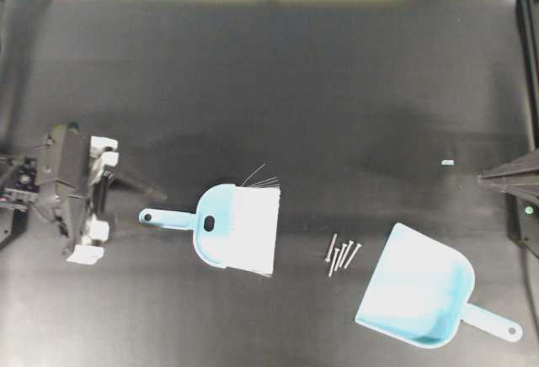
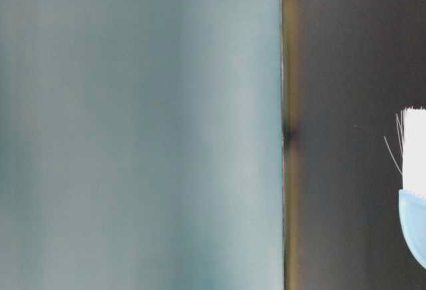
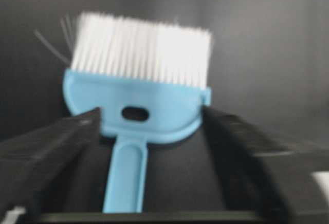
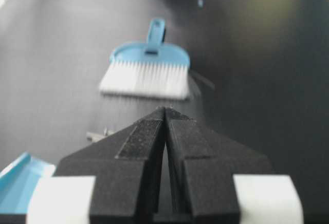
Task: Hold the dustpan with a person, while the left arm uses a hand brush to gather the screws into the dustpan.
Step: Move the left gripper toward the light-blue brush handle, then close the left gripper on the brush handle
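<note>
You have the hand brush (image 1: 232, 228) lying flat on the dark surface, its thin light blue handle pointing toward the left arm (image 1: 72, 194) and its white bristles facing the screws (image 1: 341, 253). A few stray bristles stick out at its far corner. The screws, thin and silvery, lie bunched just beyond the bristles. Past them rests the light blue dustpan (image 1: 417, 291), mouth toward the screws, handle pointing away.

We view the table from overhead; both wrist cameras, low and near, share the light blue white-bristled plastic hand brush (image 1: 240, 226).
</note>
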You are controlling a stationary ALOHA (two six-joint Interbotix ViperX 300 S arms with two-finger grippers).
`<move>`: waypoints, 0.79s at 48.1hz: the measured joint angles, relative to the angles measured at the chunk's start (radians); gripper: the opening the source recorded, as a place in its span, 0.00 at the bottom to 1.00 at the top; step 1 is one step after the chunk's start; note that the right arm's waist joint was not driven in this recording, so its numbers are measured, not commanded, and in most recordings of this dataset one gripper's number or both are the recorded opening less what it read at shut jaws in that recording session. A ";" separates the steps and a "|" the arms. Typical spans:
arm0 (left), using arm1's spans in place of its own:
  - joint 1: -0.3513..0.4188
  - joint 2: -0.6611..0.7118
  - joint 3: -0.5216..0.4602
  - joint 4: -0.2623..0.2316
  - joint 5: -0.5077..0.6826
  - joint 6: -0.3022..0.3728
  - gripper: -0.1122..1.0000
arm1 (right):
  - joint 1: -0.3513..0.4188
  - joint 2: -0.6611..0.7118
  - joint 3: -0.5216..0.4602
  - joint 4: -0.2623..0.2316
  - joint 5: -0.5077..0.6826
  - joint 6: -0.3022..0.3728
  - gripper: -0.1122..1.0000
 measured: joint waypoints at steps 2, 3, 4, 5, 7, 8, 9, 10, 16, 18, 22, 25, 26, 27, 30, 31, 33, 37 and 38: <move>0.002 0.028 0.008 0.000 -0.029 -0.002 0.88 | 0.000 -0.002 0.000 0.000 0.011 0.003 0.10; 0.003 0.041 0.011 -0.002 -0.044 -0.002 0.88 | 0.000 -0.002 0.000 0.000 0.014 0.005 0.10; 0.008 0.058 0.014 0.000 -0.063 -0.003 0.87 | 0.002 -0.002 0.000 0.000 0.015 0.005 0.10; 0.011 0.077 0.015 0.000 -0.078 -0.005 0.85 | 0.002 -0.002 0.000 0.000 0.015 0.006 0.10; 0.018 0.118 0.017 0.000 -0.112 -0.005 0.84 | 0.002 -0.003 0.000 0.000 0.015 0.006 0.10; 0.023 0.133 0.018 0.000 -0.127 -0.006 0.84 | 0.002 -0.003 0.000 0.000 0.014 0.006 0.10; 0.026 0.149 0.018 0.000 -0.141 -0.006 0.85 | 0.002 -0.003 0.000 0.000 0.014 0.006 0.10; 0.031 0.164 0.017 0.000 -0.155 -0.006 0.85 | 0.000 -0.003 0.000 0.000 0.014 0.006 0.10; 0.035 0.259 0.008 -0.002 -0.212 -0.008 0.85 | 0.000 -0.003 0.000 0.000 0.009 0.006 0.10; 0.034 0.285 0.003 0.000 -0.221 -0.008 0.85 | 0.002 -0.005 0.000 0.000 0.009 0.006 0.10; 0.032 0.347 -0.014 0.000 -0.235 -0.008 0.85 | 0.000 -0.005 0.000 0.000 0.009 0.006 0.10; 0.028 0.390 -0.025 0.000 -0.241 -0.008 0.85 | 0.000 -0.005 0.000 0.002 0.009 0.006 0.10; 0.025 0.402 -0.028 -0.002 -0.242 -0.008 0.85 | 0.002 -0.005 0.000 0.000 0.009 0.006 0.10; 0.023 0.411 -0.031 -0.002 -0.247 -0.008 0.85 | 0.000 -0.005 0.000 0.000 0.011 0.006 0.10; 0.015 0.433 -0.041 -0.002 -0.256 -0.008 0.85 | 0.002 -0.005 0.000 0.000 0.009 0.006 0.10; 0.012 0.437 -0.044 0.000 -0.256 -0.006 0.85 | 0.000 -0.005 0.000 0.000 0.009 0.005 0.10; 0.006 0.449 -0.052 -0.002 -0.256 -0.006 0.85 | 0.002 -0.006 0.000 0.002 0.009 0.006 0.10; -0.011 0.479 -0.074 -0.002 -0.255 -0.006 0.85 | 0.002 -0.006 0.000 0.000 0.009 0.006 0.10; -0.012 0.483 -0.077 -0.002 -0.252 -0.005 0.85 | 0.000 -0.006 0.000 0.000 0.009 0.006 0.10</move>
